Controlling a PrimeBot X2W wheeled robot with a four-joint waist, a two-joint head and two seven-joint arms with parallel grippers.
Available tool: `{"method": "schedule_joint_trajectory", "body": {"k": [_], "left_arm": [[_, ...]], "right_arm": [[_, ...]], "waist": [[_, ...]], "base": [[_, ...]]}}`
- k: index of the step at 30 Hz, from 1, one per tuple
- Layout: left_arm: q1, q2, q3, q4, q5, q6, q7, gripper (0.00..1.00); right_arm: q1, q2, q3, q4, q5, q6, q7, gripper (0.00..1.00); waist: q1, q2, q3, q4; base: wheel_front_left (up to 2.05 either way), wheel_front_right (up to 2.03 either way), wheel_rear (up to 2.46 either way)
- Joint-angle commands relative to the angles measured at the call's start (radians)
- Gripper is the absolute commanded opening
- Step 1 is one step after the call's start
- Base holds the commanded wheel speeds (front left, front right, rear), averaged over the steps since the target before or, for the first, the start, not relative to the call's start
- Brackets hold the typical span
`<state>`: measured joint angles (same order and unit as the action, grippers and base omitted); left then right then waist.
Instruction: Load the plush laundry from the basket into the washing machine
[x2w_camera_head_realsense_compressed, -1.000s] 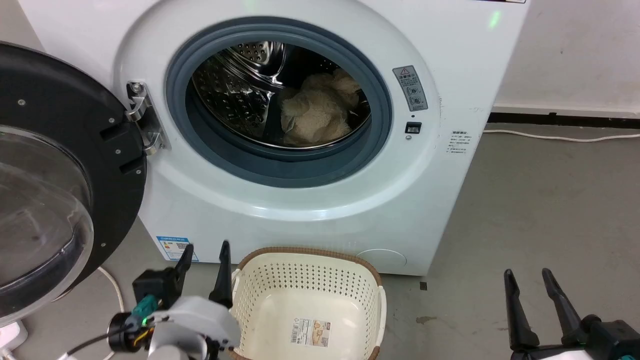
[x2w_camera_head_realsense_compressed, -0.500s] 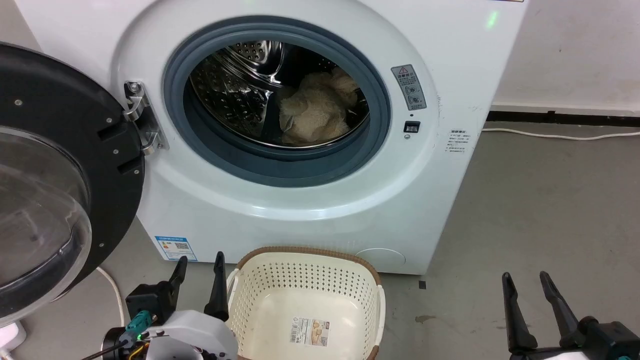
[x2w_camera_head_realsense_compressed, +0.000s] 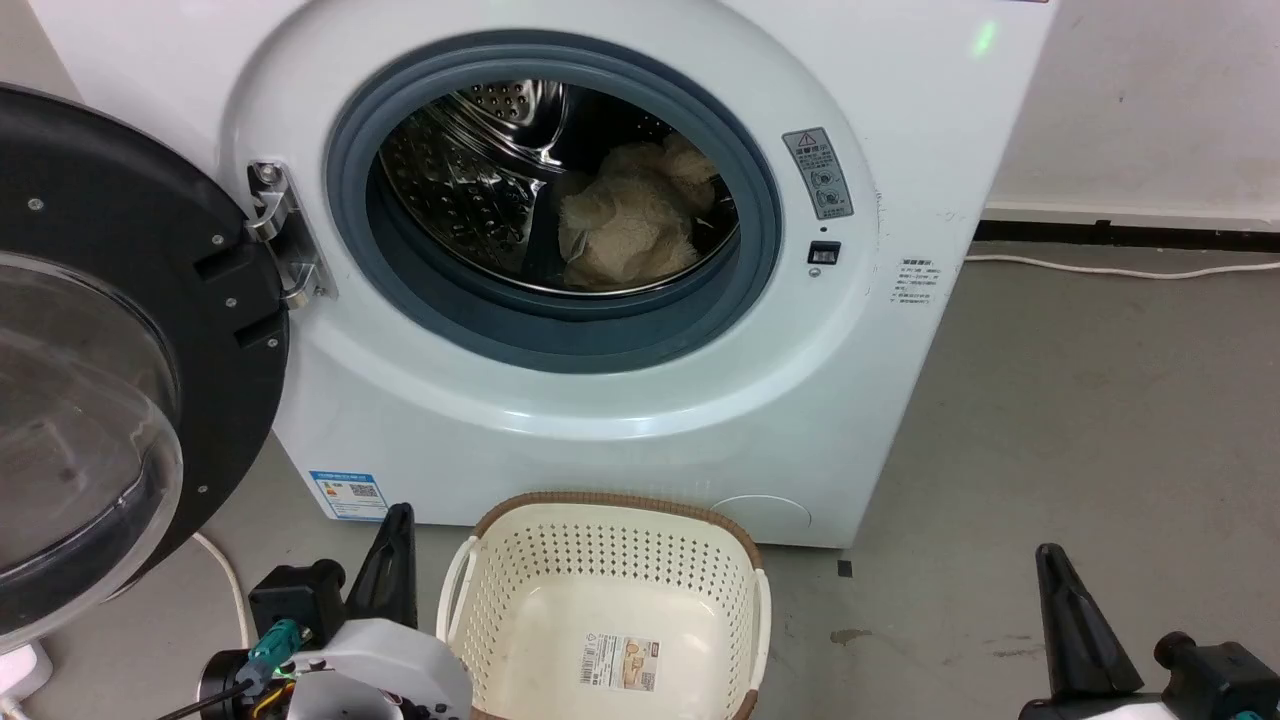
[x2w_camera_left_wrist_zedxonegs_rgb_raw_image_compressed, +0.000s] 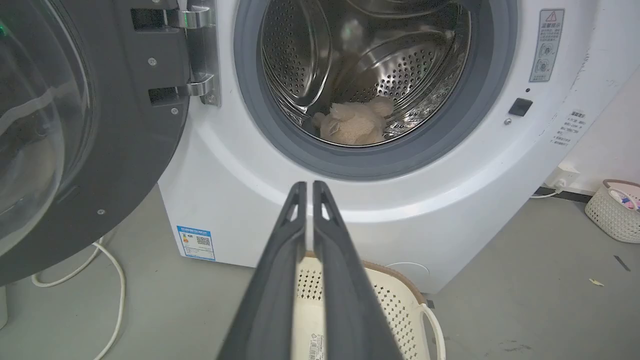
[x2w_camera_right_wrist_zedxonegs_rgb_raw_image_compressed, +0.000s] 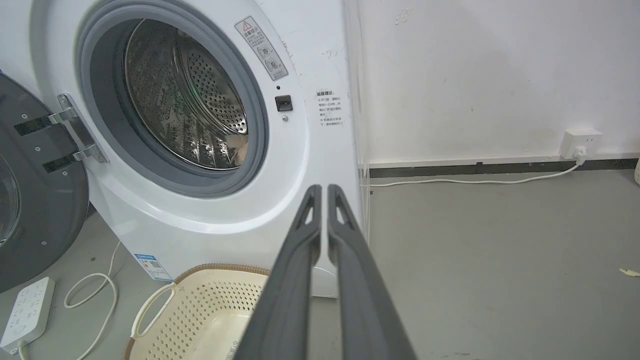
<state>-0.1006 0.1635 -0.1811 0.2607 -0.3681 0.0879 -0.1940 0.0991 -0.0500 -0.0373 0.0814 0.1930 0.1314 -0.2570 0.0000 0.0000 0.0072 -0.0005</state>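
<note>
Fluffy beige plush toy (x2w_camera_head_realsense_compressed: 630, 235) in white front-loading washer (x2w_camera_head_realsense_compressed: 600, 450) could slump onto grey door seal (x2w_camera_head_realsense_compressed: 560, 345); left claw (x2w_camera_left_wrist_zedxonegs_rgb_raw_image_compressed: 310, 186), right claw (x2w_camera_right_wrist_zedxonegs_rgb_raw_image_compressed: 324, 189) closed, empty.

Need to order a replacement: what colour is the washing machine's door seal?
Grey with a bluish tint. The door seal shows best in the head view.

- The basket (x2w_camera_head_realsense_compressed: 610, 555) is sitting just right of the left gripper (x2w_camera_head_realsense_compressed: 400, 515) — well left of the right gripper (x2w_camera_head_realsense_compressed: 1050, 555).
- The washing machine (x2w_camera_head_realsense_compressed: 560, 440) is standing beyond both grippers, behind the basket.
- The plush laundry (x2w_camera_head_realsense_compressed: 630, 235) is lying in the drum (x2w_camera_head_realsense_compressed: 450, 200), ahead of the left gripper.
- The door (x2w_camera_head_realsense_compressed: 150, 250) is hanging left of that gripper.
</note>
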Motion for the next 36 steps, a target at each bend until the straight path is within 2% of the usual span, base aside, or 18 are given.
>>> {"method": "schedule_joint_trajectory", "body": {"k": [1,36], "left_arm": [[0.001,-0.001,0.002,-0.003,0.004,-0.001,0.002,0.0],[0.028,-0.032,0.051,-0.074,0.104,-0.025,0.055,0.0]], "right_arm": [[-0.001,0.0,0.0,-0.001,-0.002,0.0,0.003,0.0],[-0.028,0.0,0.01,-0.023,-0.055,0.0,0.073,0.0]], "waist": [[0.0,0.0,0.0,0.0],[0.0,0.0,-0.002,0.0]], "base": [[0.0,0.0,0.0],[0.0,0.0,0.0]]}}
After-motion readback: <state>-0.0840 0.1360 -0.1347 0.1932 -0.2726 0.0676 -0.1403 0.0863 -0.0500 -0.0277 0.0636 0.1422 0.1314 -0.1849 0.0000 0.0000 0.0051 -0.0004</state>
